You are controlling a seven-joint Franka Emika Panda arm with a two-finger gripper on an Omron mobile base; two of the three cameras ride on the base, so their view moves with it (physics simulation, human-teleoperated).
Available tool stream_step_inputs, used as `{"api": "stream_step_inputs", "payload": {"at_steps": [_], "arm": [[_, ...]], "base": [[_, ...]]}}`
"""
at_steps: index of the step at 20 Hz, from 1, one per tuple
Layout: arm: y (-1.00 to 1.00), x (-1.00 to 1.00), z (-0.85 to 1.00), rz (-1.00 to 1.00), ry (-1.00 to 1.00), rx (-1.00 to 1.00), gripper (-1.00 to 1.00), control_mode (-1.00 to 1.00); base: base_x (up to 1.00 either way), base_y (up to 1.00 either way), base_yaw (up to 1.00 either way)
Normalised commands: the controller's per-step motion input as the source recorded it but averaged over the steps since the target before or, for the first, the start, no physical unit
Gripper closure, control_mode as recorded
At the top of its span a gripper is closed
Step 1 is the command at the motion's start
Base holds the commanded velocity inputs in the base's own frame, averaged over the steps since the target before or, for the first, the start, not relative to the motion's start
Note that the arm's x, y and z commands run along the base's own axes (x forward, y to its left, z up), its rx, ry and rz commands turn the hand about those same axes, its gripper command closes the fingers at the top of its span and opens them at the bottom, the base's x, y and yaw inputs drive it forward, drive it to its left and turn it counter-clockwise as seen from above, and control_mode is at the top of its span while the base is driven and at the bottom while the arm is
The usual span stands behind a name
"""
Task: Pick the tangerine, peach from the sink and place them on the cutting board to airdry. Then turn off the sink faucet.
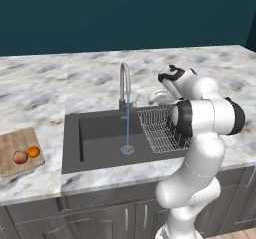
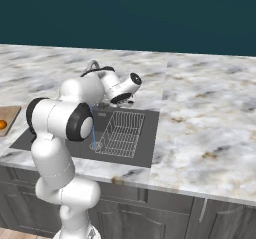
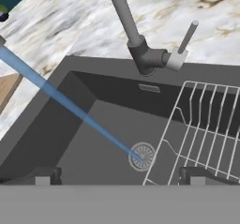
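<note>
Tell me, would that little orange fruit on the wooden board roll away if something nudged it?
Probably yes. The tangerine looks like a smooth ball, and the cutting board under it appears flat with no raised edge. The peach sits close beside it and might block a roll that way. It was likely rinsed, so perhaps a little slippery.

Grey-veined white marble bench (image 1: 40, 90); dark grey rectangular sink (image 1: 100, 133); striped light-brown wooden cutting board (image 1: 12, 145); bright orange tangerine (image 1: 33, 152); red-and-cream peach (image 1: 20, 157).

teal wall (image 1: 125, 13), marble counter (image 1: 35, 93), grey cabinets (image 1: 100, 218).
</note>
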Motion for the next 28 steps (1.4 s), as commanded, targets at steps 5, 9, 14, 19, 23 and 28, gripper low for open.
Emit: {"api": "stream_step_inputs", "payload": {"at_steps": [5, 9, 14, 19, 23, 28], "arm": [[0.01, 0.16, -0.06, -0.01, -0.03, 0.04, -1.00, -1.00], [0.01, 0.19, -0.09, -0.02, 0.00, 0.02, -1.00, -1.00], [0.01, 0.23, -0.05, -0.02, 0.00, 0.02, -1.00, -1.00], [0.01, 0.27, -0.09, -0.02, 0.00, 0.02, -1.00, -1.00], [0.02, 0.29, -0.12, -0.01, 0.00, 0.02, 1.00, -1.00], [0.00, 0.27, -0.12, 0.00, 0.00, 0.03, 1.00, -1.00]], "base": [[0.00, 0.00, 0.00], [0.00, 0.00, 0.00], [0.00, 0.00, 0.00], [0.00, 0.00, 0.00], [0.00, 0.00, 0.00], [0.00, 0.00, 0.00]]}}
